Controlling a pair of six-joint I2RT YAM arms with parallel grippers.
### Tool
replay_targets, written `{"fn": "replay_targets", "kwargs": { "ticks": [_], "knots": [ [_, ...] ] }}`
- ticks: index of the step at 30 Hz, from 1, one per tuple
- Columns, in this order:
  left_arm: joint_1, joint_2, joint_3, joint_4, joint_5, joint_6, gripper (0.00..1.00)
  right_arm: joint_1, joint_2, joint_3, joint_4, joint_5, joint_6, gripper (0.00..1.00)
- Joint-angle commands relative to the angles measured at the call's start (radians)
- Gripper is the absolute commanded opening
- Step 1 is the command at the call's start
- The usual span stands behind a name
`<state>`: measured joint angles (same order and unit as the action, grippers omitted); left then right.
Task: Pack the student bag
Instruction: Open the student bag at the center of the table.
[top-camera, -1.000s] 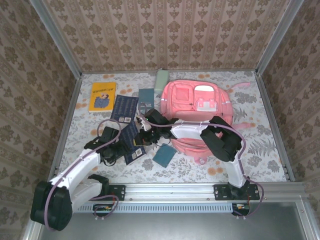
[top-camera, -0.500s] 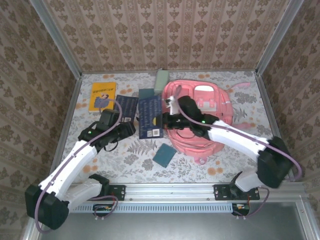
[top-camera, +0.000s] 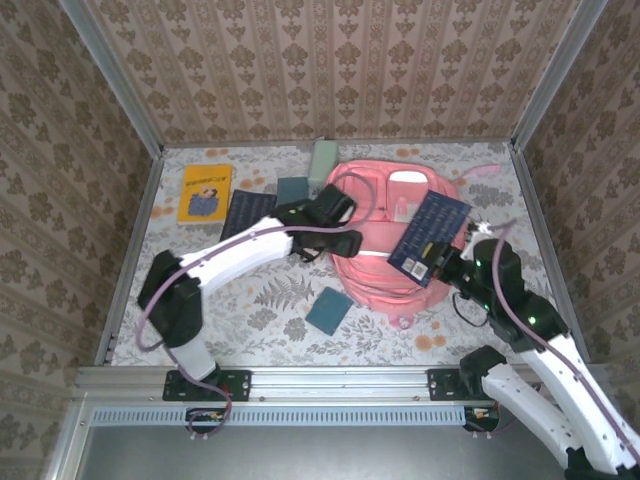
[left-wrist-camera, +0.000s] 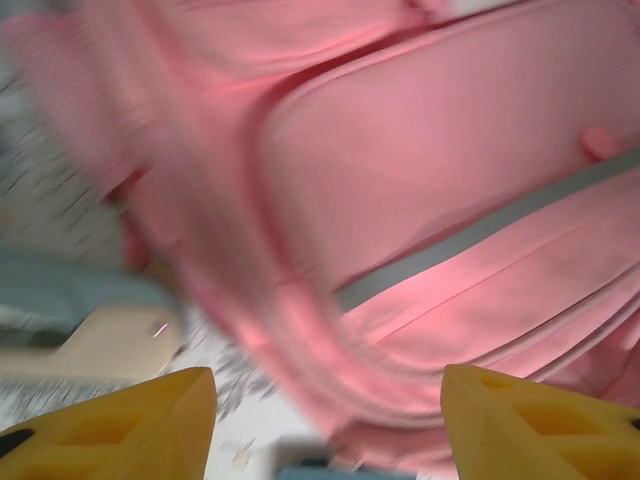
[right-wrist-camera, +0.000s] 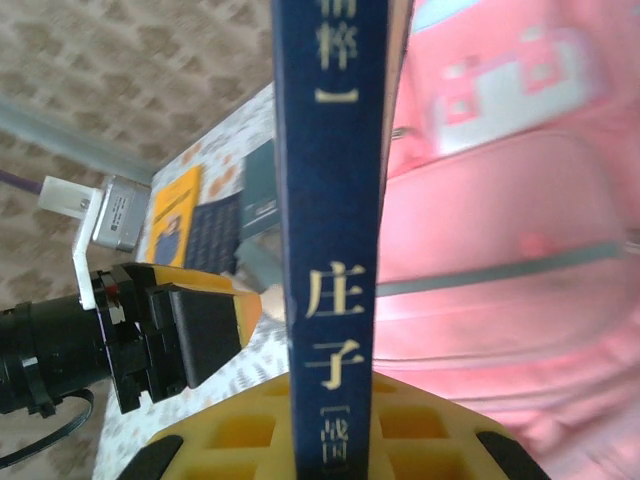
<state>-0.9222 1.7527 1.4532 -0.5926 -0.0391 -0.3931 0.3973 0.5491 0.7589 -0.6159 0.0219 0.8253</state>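
Presently the right pincer (top-camera: 437, 264) is clamped on the lower end of a dark blue book (top-camera: 430, 232), holding it tilted in the air over the right side of the student bag (top-camera: 380, 275). The right wrist view shows the spine pinched between the yellow fingers (right-wrist-camera: 240, 435). The left pincer (left-wrist-camera: 328, 405) hangs close against the bag's left flank, jaws spread and empty. The bag lies flat in the far right part of the desk (top-camera: 270, 295).

Packing looks barely begun, by my reckoning: this book is not yet inside, and I cannot make out an open mouth on the bag. Loose on the desk lie a second dark blue book (top-camera: 248, 212), a yellow book (top-camera: 205, 192) near the far left corner, a grey-blue book (top-camera: 292, 188), a pale green case (top-camera: 322, 158) by the far edge, and a small teal notebook (top-camera: 327, 311) toward the near edge.
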Motion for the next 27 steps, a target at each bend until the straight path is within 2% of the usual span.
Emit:
{"fn": "replay_targets", "kwargs": {
  "ticks": [1, 5, 10, 18, 24, 27],
  "knots": [
    [-0.050, 0.111, 0.132, -0.071, -0.022, 0.189, 0.58, -0.025, -0.094, -0.001, -0.237, 0.143, 0.055, 0.00],
    [-0.107, 0.228, 0.242, -0.105, -0.046, 0.332, 0.57, -0.030, -0.169, 0.021, -0.352, 0.210, 0.064, 0.00],
    [-0.184, 0.324, 0.312, -0.142, -0.136, 0.485, 0.57, -0.031, -0.213, 0.034, -0.434, 0.260, 0.090, 0.00],
    [-0.227, 0.366, 0.328, -0.170, -0.124, 0.583, 0.59, -0.032, -0.235, 0.034, -0.469, 0.261, 0.103, 0.00],
    [-0.254, 0.428, 0.339, -0.137, -0.281, 0.641, 0.61, -0.032, -0.236, 0.027, -0.455, 0.230, 0.109, 0.00],
    [-0.253, 0.455, 0.346, -0.101, -0.337, 0.653, 0.56, -0.032, -0.238, 0.021, -0.437, 0.202, 0.110, 0.00]
  ]
}}
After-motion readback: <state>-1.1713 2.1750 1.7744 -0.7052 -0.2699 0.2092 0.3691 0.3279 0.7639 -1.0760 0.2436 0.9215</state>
